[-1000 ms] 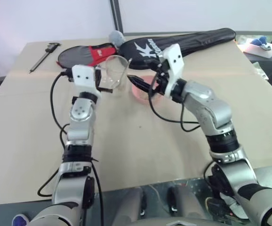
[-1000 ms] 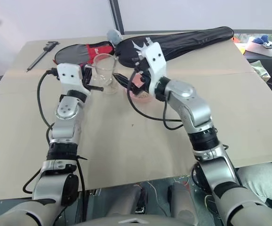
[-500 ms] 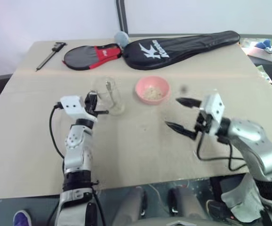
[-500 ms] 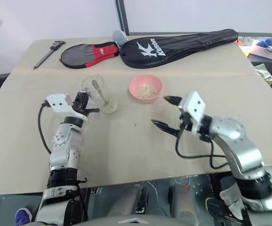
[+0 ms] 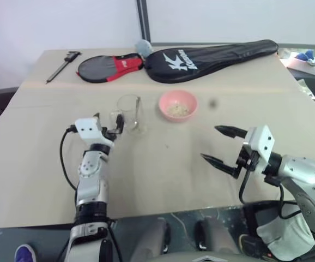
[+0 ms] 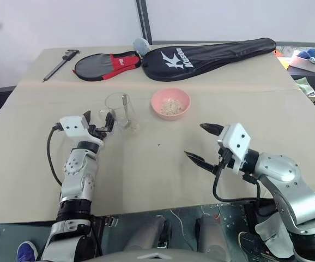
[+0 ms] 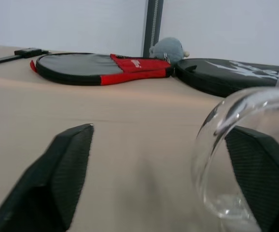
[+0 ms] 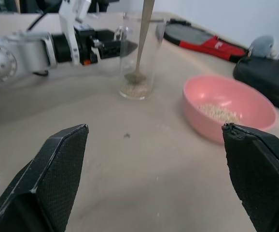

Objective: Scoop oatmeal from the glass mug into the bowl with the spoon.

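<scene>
Spoon (image 6: 126, 111) upright in glass mug (image 6: 117, 111), beside open left claw (image 6: 99, 123)

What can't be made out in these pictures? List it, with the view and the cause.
- Left wrist view: the glass mug is cut off by the picture's edge, so its contents are out of sight.
- Head views: how much oatmeal lies in the pink bowl is too small to judge.
- Right wrist view: the spoon runs past the edge, hiding its handle end; the black racket cover is cropped too.

arms: silver | wrist blocks: white | fingers: black, apparently ribbed | cables: black
</scene>
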